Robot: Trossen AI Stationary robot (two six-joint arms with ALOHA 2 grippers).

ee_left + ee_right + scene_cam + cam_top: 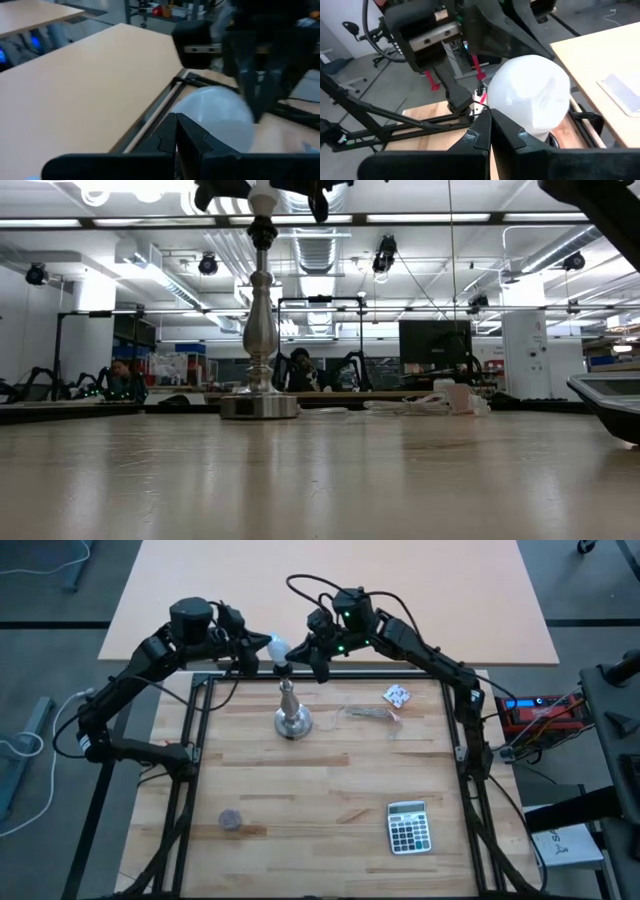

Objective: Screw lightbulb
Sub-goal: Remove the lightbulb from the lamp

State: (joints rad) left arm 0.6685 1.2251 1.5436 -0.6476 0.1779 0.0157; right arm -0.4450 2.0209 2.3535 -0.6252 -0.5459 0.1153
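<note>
A: High view first: where is the lightbulb (277, 647)?

B: Up above the silver stand (291, 712), at its top, between the two claws. The left gripper (255, 656) sits just beside it on one side, the right gripper (298, 655) just beside it on the other. Both have their fingers pressed together; neither pinches the globe. Whether either tip touches the glass I cannot tell.

A: How would it handle?

B: I'd judge it light, smooth and breakable: frosted glass that slips easily. The globe's widest part looks the place to take it, gently, leaving the metal base free to turn into the socket. The base itself is hidden here.

A: Anything in the way?

B: Mostly the claws themselves, crowded close around the bulb. The stand is tall on a small round foot, so a sideways push could tip it. Well beyond the right gripper lie a paper scrap (397, 695), loose wires (372, 715) and a calculator (408, 826); a grey disc (231, 820) is far off too.
</note>
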